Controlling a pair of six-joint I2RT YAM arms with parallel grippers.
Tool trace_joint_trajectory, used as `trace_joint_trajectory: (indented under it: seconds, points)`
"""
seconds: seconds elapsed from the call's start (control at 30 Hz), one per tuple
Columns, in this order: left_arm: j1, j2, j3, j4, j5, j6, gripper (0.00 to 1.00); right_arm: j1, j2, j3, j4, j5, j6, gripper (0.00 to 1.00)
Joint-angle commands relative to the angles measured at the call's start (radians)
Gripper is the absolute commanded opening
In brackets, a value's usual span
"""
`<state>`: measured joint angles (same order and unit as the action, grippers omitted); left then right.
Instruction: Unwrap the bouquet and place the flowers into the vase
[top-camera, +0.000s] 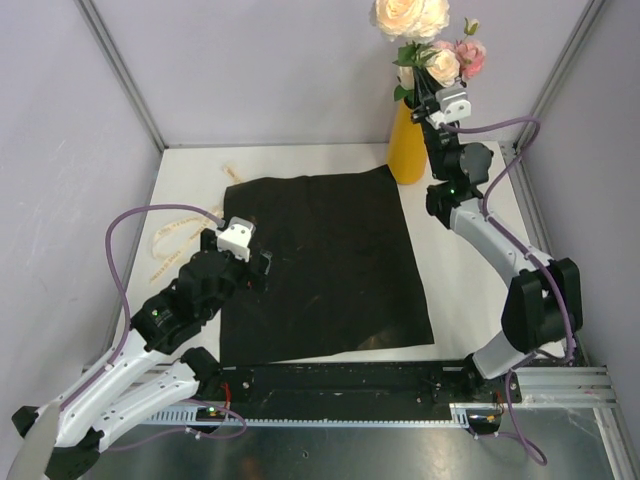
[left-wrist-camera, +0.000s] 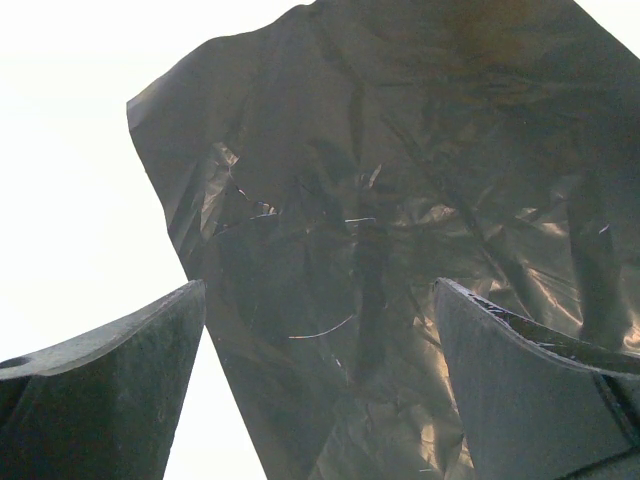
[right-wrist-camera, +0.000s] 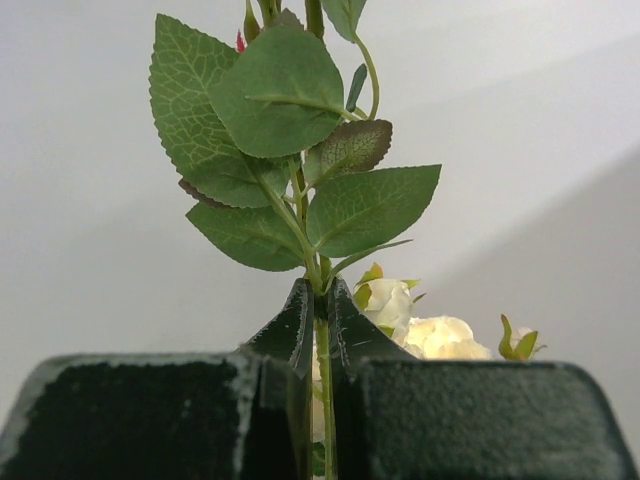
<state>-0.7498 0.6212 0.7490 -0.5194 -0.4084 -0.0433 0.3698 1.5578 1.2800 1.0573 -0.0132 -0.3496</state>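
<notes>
The flowers (top-camera: 425, 45), pink and cream roses with green leaves, stand up out of the mustard-yellow vase (top-camera: 407, 148) at the back right. My right gripper (top-camera: 428, 98) is shut on a thin green stem (right-wrist-camera: 323, 330) just above the vase mouth, leaves (right-wrist-camera: 262, 120) spreading above the fingers. The black wrapping sheet (top-camera: 320, 262) lies flat and unfolded on the table. My left gripper (top-camera: 252, 262) hovers open over the sheet's left edge, nothing between its fingers (left-wrist-camera: 120, 390). The sheet (left-wrist-camera: 400, 200) fills most of the left wrist view.
A cream ribbon (top-camera: 172, 240) lies loose on the white table left of the sheet. Metal frame posts and grey walls close in the sides and back. A black rail (top-camera: 340, 385) runs along the near edge.
</notes>
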Motion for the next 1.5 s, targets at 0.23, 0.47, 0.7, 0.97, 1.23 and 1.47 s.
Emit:
trace_joint_trajectory:
  seconds: [0.23,0.47,0.7,0.97,1.23,1.47]
  points:
    - [0.001,0.006,-0.002,0.023,-0.020,0.020,1.00,0.019,0.156,0.219,0.021,-0.100,-0.097,0.00]
    - [0.001,0.014,-0.001,0.024,-0.023,0.022,1.00,0.021,0.185,0.271,-0.017,-0.113,-0.119,0.00]
    - [0.001,0.014,0.000,0.023,-0.023,0.024,1.00,0.017,0.192,0.280,-0.049,-0.111,-0.151,0.00]
    - [0.001,0.014,0.000,0.023,-0.024,0.023,1.00,-0.007,0.193,0.299,-0.110,-0.090,-0.140,0.00]
    - [0.001,0.014,0.001,0.022,-0.023,0.025,1.00,-0.045,0.208,0.278,-0.150,-0.033,-0.083,0.00]
    - [0.001,0.011,-0.001,0.023,-0.026,0.023,1.00,-0.070,0.253,0.250,-0.234,0.074,0.020,0.00]
